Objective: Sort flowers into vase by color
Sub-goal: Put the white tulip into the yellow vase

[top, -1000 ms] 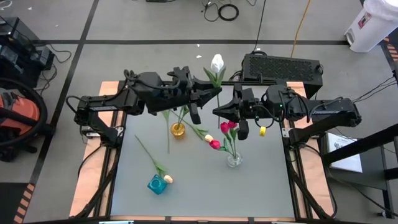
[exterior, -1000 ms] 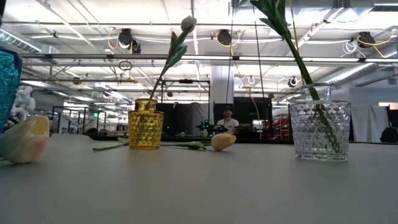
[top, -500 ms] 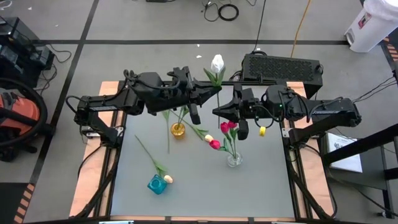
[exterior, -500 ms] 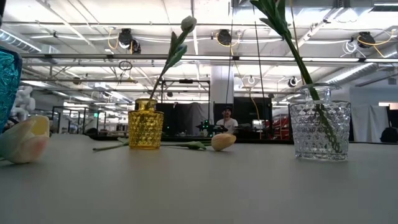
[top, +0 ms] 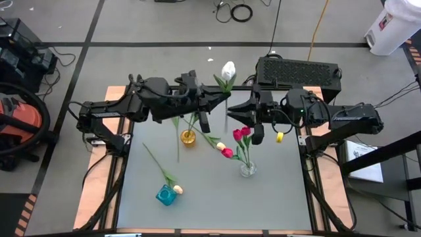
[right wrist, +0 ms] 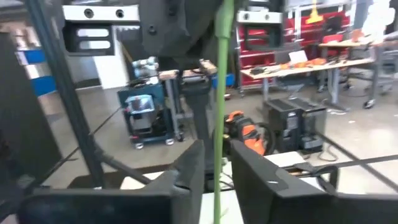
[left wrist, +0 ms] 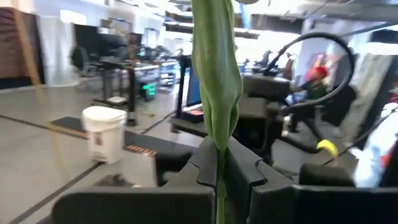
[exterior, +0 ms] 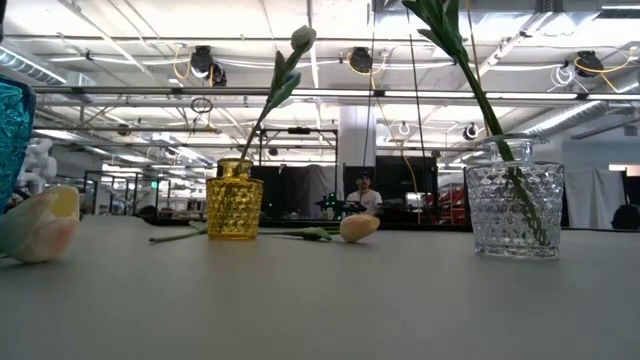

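From above, a grey tabletop [top: 210,191] with pale wooden edges stands on a grey floor crossed by dark tape lines, a black case behind it; both arms meet over its far part, the left hand [top: 223,99] and the right hand [top: 230,117] at one white tulip [top: 228,70] raised above the surface; a yellow vase [top: 188,138] holds a stem, a clear vase [top: 247,168] holds red tulips [top: 241,134], a teal vase [top: 166,195] stands toward the near left with a pale tulip head [top: 177,189] beside it, and a pale tulip lies between the vases. From tabletop height, a workshop hall with ceiling lights stretches behind; a person sits far off. In the left wrist view, the left hand is clamped on the green stem [left wrist: 217,93]. In the right wrist view, the right hand's fingers [right wrist: 186,165] stand apart on either side of the stem.
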`<state>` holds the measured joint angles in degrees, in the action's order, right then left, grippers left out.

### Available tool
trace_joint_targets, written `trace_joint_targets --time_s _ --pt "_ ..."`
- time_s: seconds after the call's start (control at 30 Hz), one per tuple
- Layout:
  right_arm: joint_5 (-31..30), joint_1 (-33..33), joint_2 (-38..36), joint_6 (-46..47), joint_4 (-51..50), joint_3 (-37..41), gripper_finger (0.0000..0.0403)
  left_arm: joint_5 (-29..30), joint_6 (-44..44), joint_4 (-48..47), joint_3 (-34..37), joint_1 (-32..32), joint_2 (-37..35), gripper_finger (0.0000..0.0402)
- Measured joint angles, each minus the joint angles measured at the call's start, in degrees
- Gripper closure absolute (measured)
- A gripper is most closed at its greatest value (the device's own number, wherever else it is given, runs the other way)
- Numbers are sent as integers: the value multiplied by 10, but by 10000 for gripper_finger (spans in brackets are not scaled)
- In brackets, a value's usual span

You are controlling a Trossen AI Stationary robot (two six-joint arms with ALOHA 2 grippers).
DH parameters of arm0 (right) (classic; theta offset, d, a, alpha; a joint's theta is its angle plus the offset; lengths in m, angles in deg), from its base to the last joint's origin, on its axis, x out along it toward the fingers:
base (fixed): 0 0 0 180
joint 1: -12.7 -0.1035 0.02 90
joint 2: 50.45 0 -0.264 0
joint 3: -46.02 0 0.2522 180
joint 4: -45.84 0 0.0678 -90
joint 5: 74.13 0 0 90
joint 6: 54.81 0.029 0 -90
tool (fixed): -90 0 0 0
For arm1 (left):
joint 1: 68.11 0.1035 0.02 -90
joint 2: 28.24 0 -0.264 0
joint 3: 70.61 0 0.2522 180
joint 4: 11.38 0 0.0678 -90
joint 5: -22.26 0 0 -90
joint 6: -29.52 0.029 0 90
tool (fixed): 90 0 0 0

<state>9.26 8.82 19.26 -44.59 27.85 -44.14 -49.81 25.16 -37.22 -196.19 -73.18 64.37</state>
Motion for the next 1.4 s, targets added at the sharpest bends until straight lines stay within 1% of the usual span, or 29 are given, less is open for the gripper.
trace_joint_targets --time_s 0.07,0.2,0.37,0.57,0.77,0.93,1.03,1.23,1.33,1.4 --pt "-12 0 -6 -6 -7 0 318 28 8 -19 0 -5 -8 392" --pt "-14 0 -18 -17 -7 0 295 101 22 -67 0 -21 -27 392" --pt "-14 0 -32 -23 -10 0 279 185 21 -122 0 -42 -52 392" --pt "-9 0 -56 -21 -29 0 277 236 10 -218 0 -67 -87 393" --pt "-9 0 -93 -23 -84 0 277 316 -61 -351 0 -100 -145 393" --pt "-10 0 -127 -20 -145 0 277 391 -130 -469 0 -149 -197 393" --pt "-10 0 -146 -18 -180 0 277 437 -190 -550 4 -182 -231 393" --pt "-10 0 -172 12 -227 0 277 500 -316 -695 46 -241 -294 393" --pt "-10 0 -177 26 -240 0 277 521 -361 -735 83 -259 -326 393" --pt "-10 0 -179 31 -245 0 277 527 -377 -744 116 -268 -352 393"
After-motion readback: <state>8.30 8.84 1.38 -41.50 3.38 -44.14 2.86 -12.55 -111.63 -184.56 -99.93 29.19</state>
